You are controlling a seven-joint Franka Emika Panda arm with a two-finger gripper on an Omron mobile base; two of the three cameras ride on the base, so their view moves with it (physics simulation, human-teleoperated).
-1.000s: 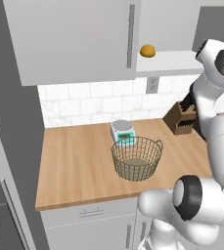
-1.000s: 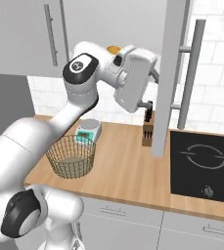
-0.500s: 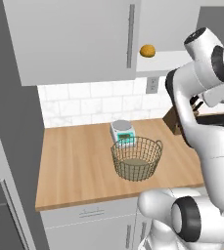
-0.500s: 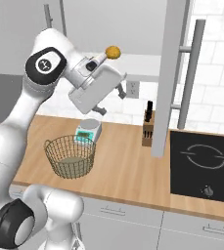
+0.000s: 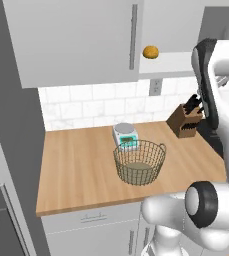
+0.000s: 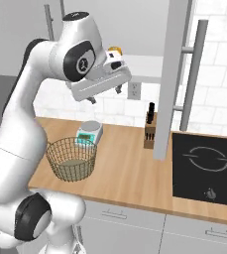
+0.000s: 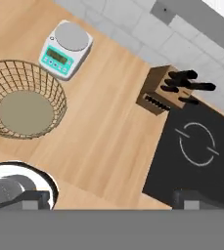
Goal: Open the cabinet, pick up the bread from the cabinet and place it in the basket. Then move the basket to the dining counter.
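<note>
Wood worktop (image 5: 81, 165), basket (image 5: 139, 162) (empty), arm raised high, jaws (image 6: 105, 95) apart, bread (image 5: 150, 51) shelved.

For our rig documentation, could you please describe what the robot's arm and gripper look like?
The arm is glossy white, built of thick rounded segments with dark grey round joint caps. The gripper is a flat white-grey block carrying two small dark fingers. No cables can be made out, but a small white logo shows on a joint cap.

The basket (image 5: 139, 162) stood on the surface (image 5: 76, 170), the kitchen scale (image 5: 125, 135) just behind it, the knife block (image 5: 185, 121) to their right; the bread (image 5: 150, 52) lay on the cabinet (image 5: 173, 30) shelf above.
</note>
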